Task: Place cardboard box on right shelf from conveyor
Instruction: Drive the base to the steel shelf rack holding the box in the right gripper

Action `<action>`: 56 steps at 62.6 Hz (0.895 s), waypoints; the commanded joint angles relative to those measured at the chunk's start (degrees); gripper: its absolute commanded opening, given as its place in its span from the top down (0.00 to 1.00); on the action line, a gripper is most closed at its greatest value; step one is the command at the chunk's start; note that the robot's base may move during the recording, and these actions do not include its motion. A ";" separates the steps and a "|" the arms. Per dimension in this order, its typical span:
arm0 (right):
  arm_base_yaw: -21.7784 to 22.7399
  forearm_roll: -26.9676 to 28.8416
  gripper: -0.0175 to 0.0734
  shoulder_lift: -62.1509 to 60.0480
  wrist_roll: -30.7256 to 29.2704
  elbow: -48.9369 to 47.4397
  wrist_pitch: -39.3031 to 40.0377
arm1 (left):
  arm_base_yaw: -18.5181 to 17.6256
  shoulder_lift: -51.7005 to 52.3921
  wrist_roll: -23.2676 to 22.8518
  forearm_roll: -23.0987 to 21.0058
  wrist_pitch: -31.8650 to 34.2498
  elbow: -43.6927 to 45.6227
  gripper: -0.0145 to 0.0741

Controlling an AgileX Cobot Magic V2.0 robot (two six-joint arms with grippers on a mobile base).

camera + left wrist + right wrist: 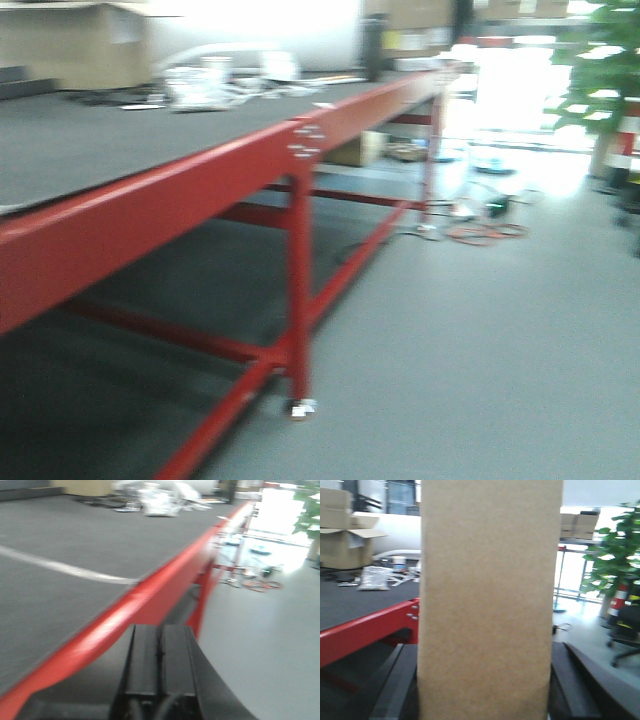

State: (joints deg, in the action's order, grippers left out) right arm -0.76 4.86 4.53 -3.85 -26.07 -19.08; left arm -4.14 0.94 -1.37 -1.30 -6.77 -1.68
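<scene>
As cardboard box (pixel 490 580) fills view, right gripper (pixel 485 690) mostly hidden, cropped.

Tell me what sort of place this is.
Likely a warehouse or logistics test hall: a long red-framed table with a dark grey top, opened cardboard cartons at its far end, and cables lying on the bare grey floor.

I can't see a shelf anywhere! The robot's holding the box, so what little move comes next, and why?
Probably hold tight and turn to find the shelf. The right gripper has the cardboard box between its fingers, with the red-framed table behind it, and no steel shelf shows in any view.
</scene>
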 commanded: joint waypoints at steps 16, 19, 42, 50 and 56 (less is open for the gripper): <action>0.07 -0.09 0.75 0.80 -0.43 -1.57 5.90 | -0.02 0.45 -0.27 0.07 5.00 -0.59 0.97; 0.07 -0.09 0.75 0.80 -0.43 -1.57 5.90 | -0.02 0.45 -0.27 0.07 5.00 -0.59 0.97; 0.07 -0.09 0.75 0.93 -0.43 -1.57 5.90 | -0.02 0.45 -0.27 0.07 5.00 -0.59 0.97; 0.07 -0.09 0.75 1.14 -0.43 -1.57 5.84 | -0.02 0.45 -0.27 0.07 5.00 -0.59 0.97; 0.07 -0.09 0.75 1.14 -0.43 -1.57 5.84 | -0.02 0.45 -0.27 0.07 5.00 -0.59 0.97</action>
State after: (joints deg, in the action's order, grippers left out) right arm -0.76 4.86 4.44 -3.85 -26.07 -19.21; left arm -4.14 0.94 -1.37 -1.30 -6.77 -1.68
